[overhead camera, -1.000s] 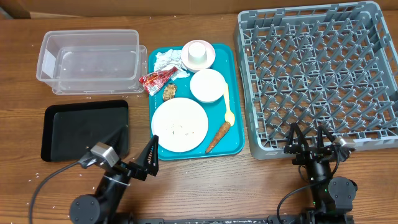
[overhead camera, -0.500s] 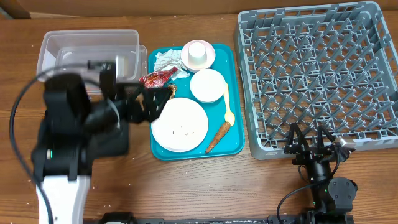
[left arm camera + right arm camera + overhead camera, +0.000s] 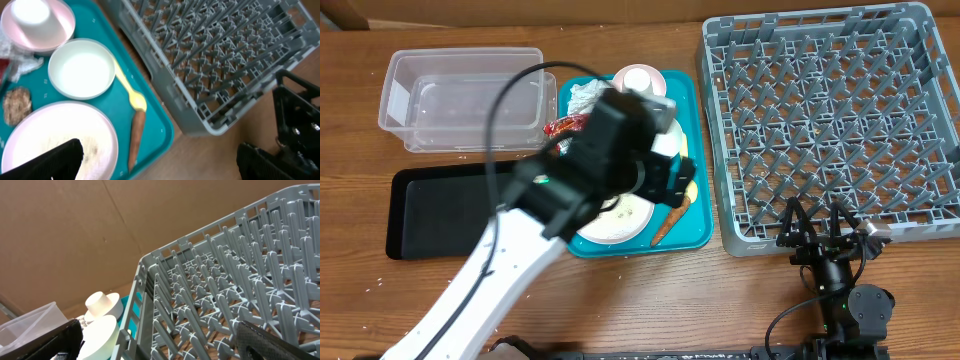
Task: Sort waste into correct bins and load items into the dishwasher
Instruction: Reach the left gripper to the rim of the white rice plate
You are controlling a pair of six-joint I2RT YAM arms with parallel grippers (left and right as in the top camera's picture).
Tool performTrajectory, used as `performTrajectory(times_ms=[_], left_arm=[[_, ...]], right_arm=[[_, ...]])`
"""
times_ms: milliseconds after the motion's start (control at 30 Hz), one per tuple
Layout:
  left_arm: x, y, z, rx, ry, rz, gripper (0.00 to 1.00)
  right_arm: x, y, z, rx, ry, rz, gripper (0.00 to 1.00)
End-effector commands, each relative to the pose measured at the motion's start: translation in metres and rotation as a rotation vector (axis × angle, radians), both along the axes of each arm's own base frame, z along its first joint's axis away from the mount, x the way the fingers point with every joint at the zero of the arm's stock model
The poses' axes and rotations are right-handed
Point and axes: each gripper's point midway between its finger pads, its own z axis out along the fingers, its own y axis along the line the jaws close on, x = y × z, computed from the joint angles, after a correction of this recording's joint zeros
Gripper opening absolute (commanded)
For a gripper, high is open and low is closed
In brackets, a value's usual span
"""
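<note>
The left gripper (image 3: 157,150) hangs over the near right part of a teal tray (image 3: 156,120), its fingers spread wide apart and holding nothing. Below it a yellow spoon (image 3: 131,90) lies along the tray's right side, with a small carrot (image 3: 135,137) just near of the spoon's bowl end. A large white plate (image 3: 55,140), dotted with rice grains (image 3: 90,145), fills the tray's near left part. A white bowl (image 3: 81,68) sits just beyond the plate. Farther back, a small white cup (image 3: 31,12) stands in a pale pink dish (image 3: 60,30). A brown food lump (image 3: 16,104) lies left of the bowl, a red wrapper (image 3: 560,127) at the tray's left edge and a crumpled napkin (image 3: 582,95) at its far left corner.

Left of the tray, a clear tub (image 3: 460,100) stands far and a black tray (image 3: 430,205) near. The grey dish rack (image 3: 830,120) fills the table's right side, with nothing loaded among its pegs. The right gripper (image 3: 817,222) sits at the rack's near edge, fingers apart and empty.
</note>
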Motion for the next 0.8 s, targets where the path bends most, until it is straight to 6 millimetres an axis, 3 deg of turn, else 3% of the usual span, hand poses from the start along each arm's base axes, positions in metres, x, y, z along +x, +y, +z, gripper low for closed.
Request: performTrajectory(times_ms=[0, 67, 100, 233, 500, 667, 767], left_arm=[[0.014, -0.016, -0.017, 0.114, -0.058, -0.005, 1.00], [0.023, -0.022, -0.034, 0.149, -0.043, -0.008, 1.00], [0.032, -0.019, -0.053, 0.209, -0.028, 0.020, 1.00], [0.040, -0.013, -0.087, 0.322, 0.008, 0.047, 1.00], [0.039, -0.018, -0.135, 0.404, 0.097, 0.173, 1.00], [0.039, 0.004, -0.172, 0.482, 0.187, 0.405, 1.00], [0.041, 0.003, -0.184, 0.465, 0.212, 0.476, 1.00]], right_arm=[[0.000, -0.001, -0.002, 0.002, -0.002, -0.005, 1.00], [0.000, -0.001, -0.002, 0.002, -0.002, -0.005, 1.00], [0.000, -0.001, -0.002, 0.002, -0.002, -0.005, 1.00], [0.000, -0.001, -0.002, 0.002, -0.002, -0.005, 1.00], [0.000, -0.001, -0.002, 0.002, -0.002, -0.005, 1.00], [0.000, -0.001, -0.002, 0.002, -0.002, -0.005, 1.00], [0.000, -0.001, -0.002, 0.002, -0.002, -0.005, 1.00]])
